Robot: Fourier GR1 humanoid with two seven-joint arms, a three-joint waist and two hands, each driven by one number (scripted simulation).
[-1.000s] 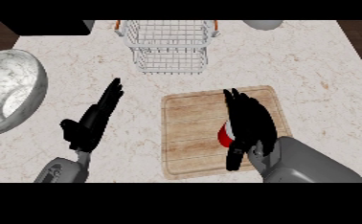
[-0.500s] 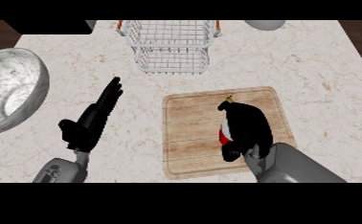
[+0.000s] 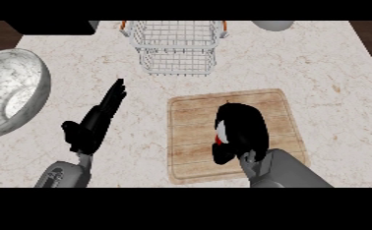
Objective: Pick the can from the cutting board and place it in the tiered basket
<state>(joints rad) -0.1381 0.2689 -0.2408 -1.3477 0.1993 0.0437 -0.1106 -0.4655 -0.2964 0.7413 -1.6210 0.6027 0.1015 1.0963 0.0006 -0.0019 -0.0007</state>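
My right hand (image 3: 243,128) is over the middle of the wooden cutting board (image 3: 192,140), its fingers curled round the can (image 3: 219,136). Only a thin red and white sliver of the can shows at the hand's left side; the rest is hidden. The white wire tiered basket (image 3: 176,44) stands at the back centre of the counter, well beyond the board. Left of the board my left hand (image 3: 96,121) rests open, fingers straight and pointing away from me.
A large metal bowl (image 3: 18,91) sits at the left edge. A grey rounded object (image 3: 273,25) shows at the back right. Pale marble counter lies bare between the board and the basket.
My right hand's fingers have curled in from stretched out to closed round the can, hiding most of it. The left hand has stayed where it was.
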